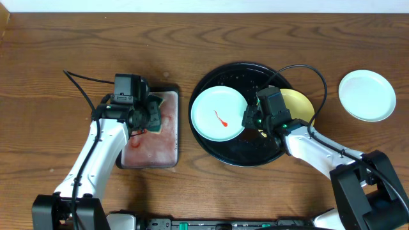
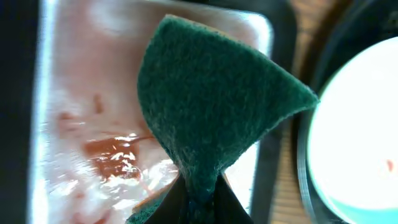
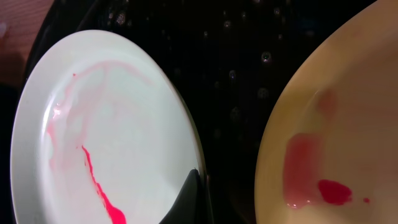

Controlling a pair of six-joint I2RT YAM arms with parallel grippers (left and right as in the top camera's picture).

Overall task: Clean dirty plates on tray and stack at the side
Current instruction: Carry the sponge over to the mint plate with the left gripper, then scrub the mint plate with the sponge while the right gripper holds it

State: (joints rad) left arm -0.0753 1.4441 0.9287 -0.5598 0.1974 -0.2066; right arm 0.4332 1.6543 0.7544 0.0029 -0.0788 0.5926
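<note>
Left gripper (image 2: 199,202) pinches the green sponge (image 2: 211,106) around its middle, right gripper (image 3: 194,199) clamps the blue plate (image 3: 106,124), scrubbing could yank either loose

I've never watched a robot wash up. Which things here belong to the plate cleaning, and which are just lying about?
In the job: smeared blue plate, yellow plate, clean blue plate, round black tray, green sponge, rectangular tray.
Just there: wooden table, arm cable.
</note>
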